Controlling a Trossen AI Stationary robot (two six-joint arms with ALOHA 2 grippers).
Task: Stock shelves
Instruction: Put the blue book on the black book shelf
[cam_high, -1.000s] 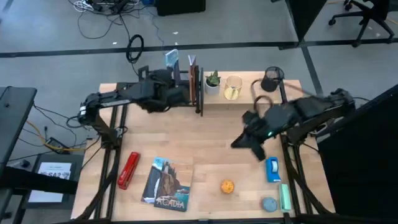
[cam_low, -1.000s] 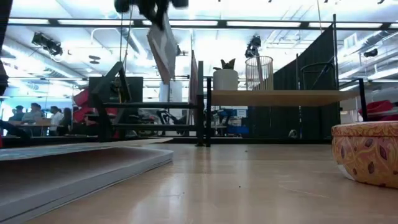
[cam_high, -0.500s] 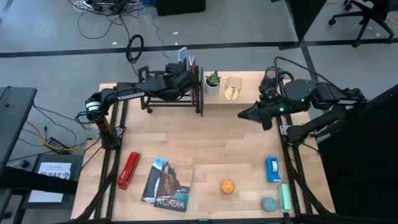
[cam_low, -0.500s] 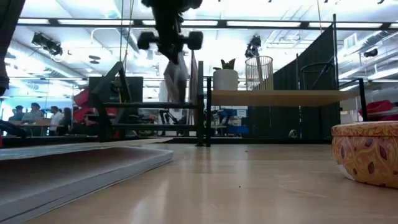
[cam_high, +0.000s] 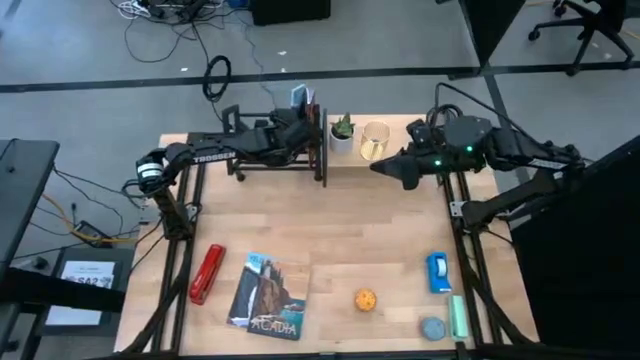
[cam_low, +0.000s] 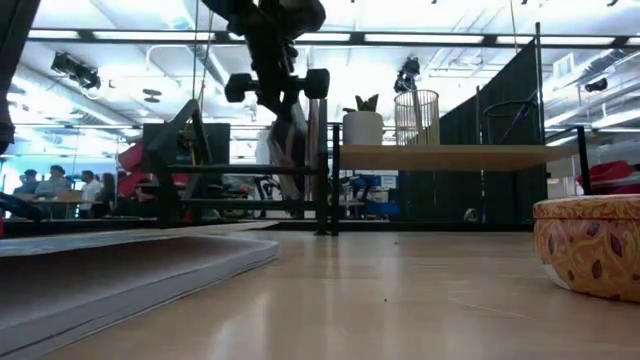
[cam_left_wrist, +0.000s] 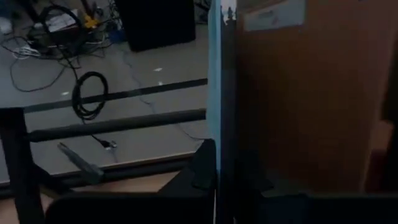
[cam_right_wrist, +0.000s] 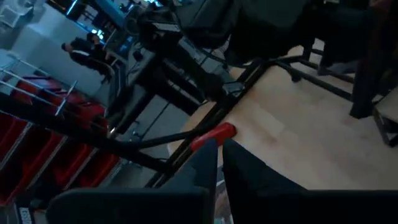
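The shelves stand at the table's far edge: a low black bar rack and, to its right, a pale wooden plank shelf. The plank shelf carries a potted plant, a gold wire cup and a black mesh cup. My left gripper is over the rack's right end, shut on a thin light-blue book. A brown book stands upright right beside it in the rack. My right gripper is shut on nothing, in front of the plank shelf. My left gripper pinches the thin book between its two fingers, one on each cover, with the blue edge running out between them. It comes from above, slanting in from the table's left. The book hangs upright below it inside the rack; whether its bottom rests on the bars I cannot tell.
Near the table's front lie a red stapler, a large Acadia book, an orange patterned round tin, a blue tape dispenser, a round blue item and a green item. Bare wood spans the table's middle.
My left gripper has gone right and down into the rack with the thin book, which has turned from tilted to upright beside the brown book. My right gripper has risen from the table's middle right and gone toward the far edge, in front of the plank shelf.
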